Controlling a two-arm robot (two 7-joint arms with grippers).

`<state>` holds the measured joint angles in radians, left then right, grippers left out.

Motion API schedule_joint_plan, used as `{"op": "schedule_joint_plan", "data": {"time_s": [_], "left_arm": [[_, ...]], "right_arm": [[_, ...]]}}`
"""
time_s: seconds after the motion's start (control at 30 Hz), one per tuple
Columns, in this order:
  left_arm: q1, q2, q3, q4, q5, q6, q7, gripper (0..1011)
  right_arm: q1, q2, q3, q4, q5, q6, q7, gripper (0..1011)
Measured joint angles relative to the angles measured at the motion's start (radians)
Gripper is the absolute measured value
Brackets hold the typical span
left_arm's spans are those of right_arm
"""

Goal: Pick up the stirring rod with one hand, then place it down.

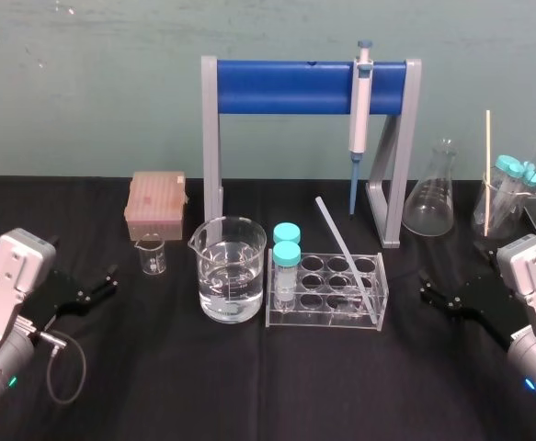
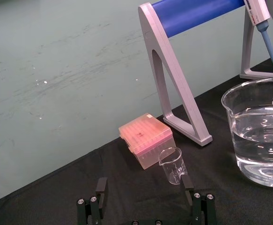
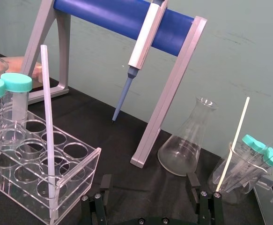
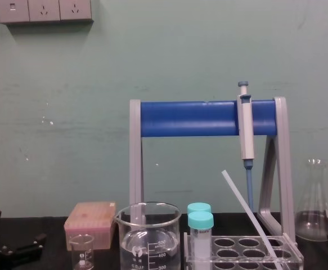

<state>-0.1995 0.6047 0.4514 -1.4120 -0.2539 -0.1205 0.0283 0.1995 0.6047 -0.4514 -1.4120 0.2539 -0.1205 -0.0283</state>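
Shows the long, thin, translucent whitish glass stirring rod [image 1: 344,250] standing aslant in a clear acrylic tube rack [image 1: 323,323] at the middle of the black tabletop [image 1: 249,395] — lower end down in a right-hand well, upper end leaning back and to the left. Finds the black two-fingered left gripper [image 1: 109,278] low at the table's left, fingers spread wide around nothing, pointing toward a small empty glass beaker [image 1: 152,253]. Finds the black two-fingered right gripper [image 1: 427,287] low at the right, near the rack yet apart from it — fingers likewise wide, holding nothing. Shows both grippers apart from the rod. Places two teal-capped clear tubes [image 1: 287,253] in the rack's left wells, with a large glass beaker of water [image 1: 231,276] just to their left.
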Motion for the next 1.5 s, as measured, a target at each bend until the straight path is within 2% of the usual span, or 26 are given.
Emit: {"op": "schedule_joint_plan", "data": {"time_s": [1.5], "left_arm": [[0.000, 0.000, 0.000, 0.000, 0.000, 0.000, 0.000, 1000]], "right_arm": [[0.000, 0.000, 0.000, 0.000, 0.000, 0.000, 0.000, 1000]]}}
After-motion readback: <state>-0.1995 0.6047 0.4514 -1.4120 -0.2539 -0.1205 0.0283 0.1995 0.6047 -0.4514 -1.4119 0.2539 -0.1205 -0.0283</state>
